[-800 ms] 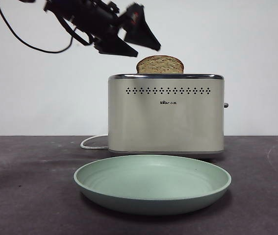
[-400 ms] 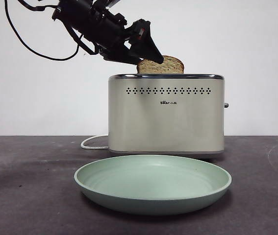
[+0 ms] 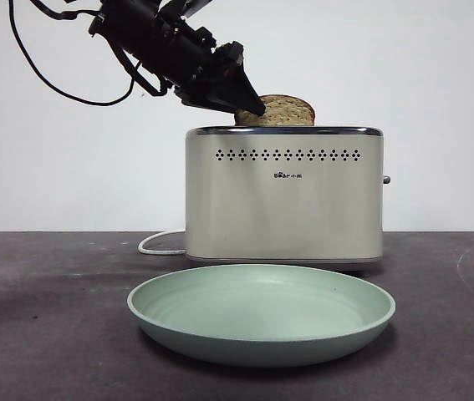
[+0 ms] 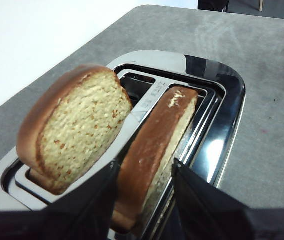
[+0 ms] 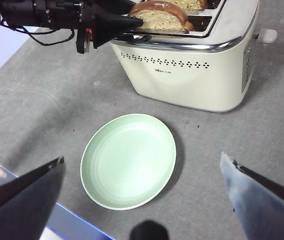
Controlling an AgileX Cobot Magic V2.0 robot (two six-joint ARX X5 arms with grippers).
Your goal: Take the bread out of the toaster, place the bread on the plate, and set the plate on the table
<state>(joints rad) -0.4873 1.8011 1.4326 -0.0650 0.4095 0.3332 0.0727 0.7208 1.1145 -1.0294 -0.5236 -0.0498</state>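
The cream toaster (image 3: 282, 200) stands behind the mint-green plate (image 3: 262, 322) on the dark table (image 3: 53, 317). The bread (image 3: 285, 110) stands in the front slot with its domed top showing. My left gripper (image 3: 249, 107) reaches down from the upper left to the bread's left end. In the left wrist view its jaws (image 4: 146, 164) are closing in on both faces of the bread (image 4: 154, 135). A second slice (image 4: 76, 130) leans in the back slot. My right gripper (image 5: 142, 157) is open and empty, high above the plate (image 5: 129, 160).
A white cord (image 3: 157, 242) runs from the toaster's left rear along the table. The toaster's lever knob (image 3: 384, 179) sticks out on its right side. A white wall is behind.
My left gripper came down and right to the bread's left end and its jaws drew together around the slice. The bread, toaster and plate stay in place.
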